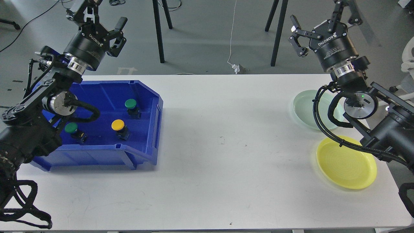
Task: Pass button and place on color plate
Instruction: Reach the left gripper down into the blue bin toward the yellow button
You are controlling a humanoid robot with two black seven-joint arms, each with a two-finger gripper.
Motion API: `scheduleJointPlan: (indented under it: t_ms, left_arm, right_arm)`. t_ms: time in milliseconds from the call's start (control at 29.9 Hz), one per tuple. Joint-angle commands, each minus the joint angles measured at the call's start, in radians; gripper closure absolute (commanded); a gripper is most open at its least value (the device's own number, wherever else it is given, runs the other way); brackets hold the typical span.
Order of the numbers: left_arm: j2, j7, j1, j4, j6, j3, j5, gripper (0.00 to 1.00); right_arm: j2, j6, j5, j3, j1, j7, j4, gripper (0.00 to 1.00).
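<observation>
A blue bin (152, 129) on the table's left holds two green-capped buttons (130, 104) (71, 128) and a yellow-capped button (118, 125). A pale green plate (302, 106) and a yellow plate (346, 163) lie at the right end. My left gripper (98, 16) is open and empty, raised high above the bin's far left corner. My right gripper (323, 19) is open and empty, raised high above and beyond the green plate.
The white table (226, 145) stretches between bin and plates. Black stand legs (158, 32) and a white cable with a plug (237, 68) are on the floor behind the table. A white chair (408, 61) stands at the far right.
</observation>
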Motion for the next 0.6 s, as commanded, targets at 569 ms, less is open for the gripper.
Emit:
scheduleJointPlan:
  t_ms: [569]
  left_arm:
    - [0.418, 0.0, -0.226, -0.666, 0.262, 0.571, 0.562, 0.15]
  right_arm:
    - [0.006, 0.003, 0.0, 0.004, -0.024, 0.0, -0.001, 0.01]
